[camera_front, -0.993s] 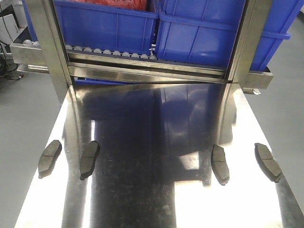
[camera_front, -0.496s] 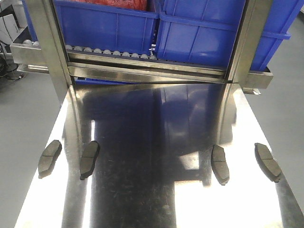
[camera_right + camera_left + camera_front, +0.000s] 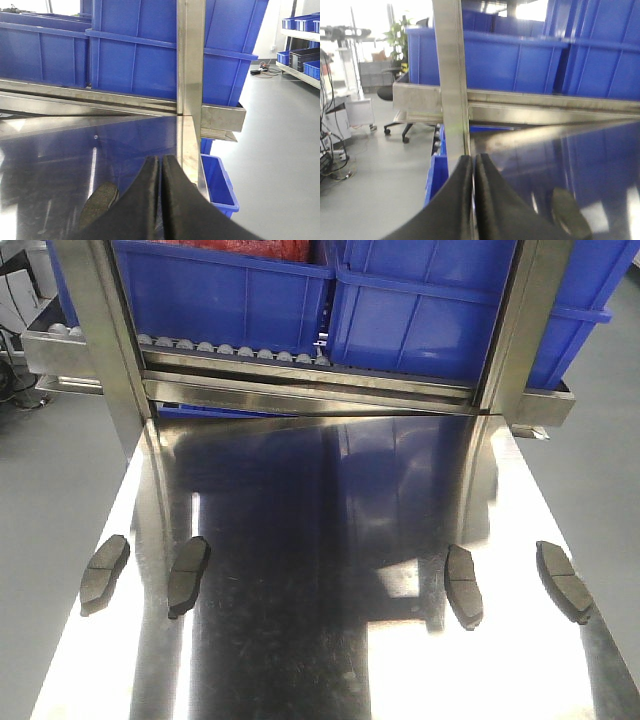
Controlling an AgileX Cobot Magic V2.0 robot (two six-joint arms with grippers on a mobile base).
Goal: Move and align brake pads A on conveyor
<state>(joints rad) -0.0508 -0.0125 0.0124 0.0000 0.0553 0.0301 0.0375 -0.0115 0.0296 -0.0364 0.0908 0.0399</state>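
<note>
Your left pincer (image 3: 473, 162), pinched shut and empty, sits just left of a flat dark grey brake pad (image 3: 569, 214) whose long side points away from you.

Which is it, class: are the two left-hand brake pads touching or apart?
Apart. The front-facing view shows a strip of bare steel table between the outer pad and the inner pad.

Four brake pads (image 3: 188, 575) are lying on a table (image 3: 320, 490): two side by side near its left edge, two near its right edge. Behind it, bins (image 3: 225, 290) are sitting on a roller rack (image 3: 230, 348).
</note>
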